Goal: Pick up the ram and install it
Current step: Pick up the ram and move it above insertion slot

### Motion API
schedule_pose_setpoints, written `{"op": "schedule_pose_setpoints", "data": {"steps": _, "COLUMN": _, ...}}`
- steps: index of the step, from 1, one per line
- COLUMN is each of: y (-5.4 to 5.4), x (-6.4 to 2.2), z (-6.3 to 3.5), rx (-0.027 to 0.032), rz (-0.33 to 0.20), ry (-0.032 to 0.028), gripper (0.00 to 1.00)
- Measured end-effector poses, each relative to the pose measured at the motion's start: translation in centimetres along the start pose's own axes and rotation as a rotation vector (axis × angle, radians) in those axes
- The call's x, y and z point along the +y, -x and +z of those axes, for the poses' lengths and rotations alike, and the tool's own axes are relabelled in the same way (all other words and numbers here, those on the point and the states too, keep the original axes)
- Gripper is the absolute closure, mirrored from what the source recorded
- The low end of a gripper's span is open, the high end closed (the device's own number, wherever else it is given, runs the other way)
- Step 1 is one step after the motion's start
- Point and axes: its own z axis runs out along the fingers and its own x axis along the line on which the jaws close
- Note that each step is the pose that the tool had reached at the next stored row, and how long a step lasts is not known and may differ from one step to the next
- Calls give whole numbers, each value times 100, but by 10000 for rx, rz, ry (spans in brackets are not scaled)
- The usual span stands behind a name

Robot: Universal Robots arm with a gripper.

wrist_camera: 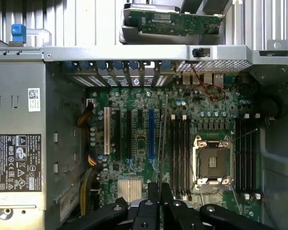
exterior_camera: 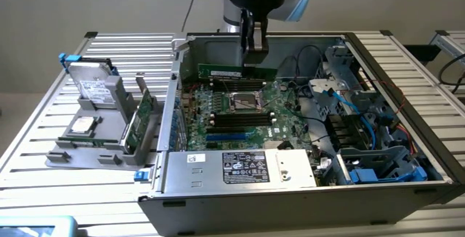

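Slatted metal table (exterior_camera: 109, 43), open computer case (exterior_camera: 291, 210) | pincer (exterior_camera: 254, 57) nearly closed, clamping the ram (exterior_camera: 221, 73) | above the motherboard (exterior_camera: 280, 103)

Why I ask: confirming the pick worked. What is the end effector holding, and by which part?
The end effector holds the ram by its upper long edge, right of its middle in the exterior view, above the motherboard.

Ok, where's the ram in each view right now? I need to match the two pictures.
Exterior view: the ram hangs level in the gripper, over the motherboard, behind the CPU socket.
Wrist view: the ram is edge-on, a thin strip running out from the gripper, between the blue slot and the memory slots.
Shared landmark: the CPU socket.
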Motion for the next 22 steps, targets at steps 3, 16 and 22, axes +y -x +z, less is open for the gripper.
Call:
{"op": "schedule_pose_setpoints", "data": {"steps": 3, "y": 37, "x": -4, "z": 17, "rx": 2, "rz": -133, "ry": 0, "gripper": 86}}
{"op": "schedule_pose_setpoints", "data": {"steps": 16, "y": 237, "x": -72, "z": 133, "rx": 27, "rz": -430, "ry": -45, "gripper": 86}}
{"op": "schedule_pose_setpoints", "data": {"steps": 22, "y": 311, "x": -82, "z": 164, "rx": 52, "rz": -625, "ry": -69, "gripper": 86}}
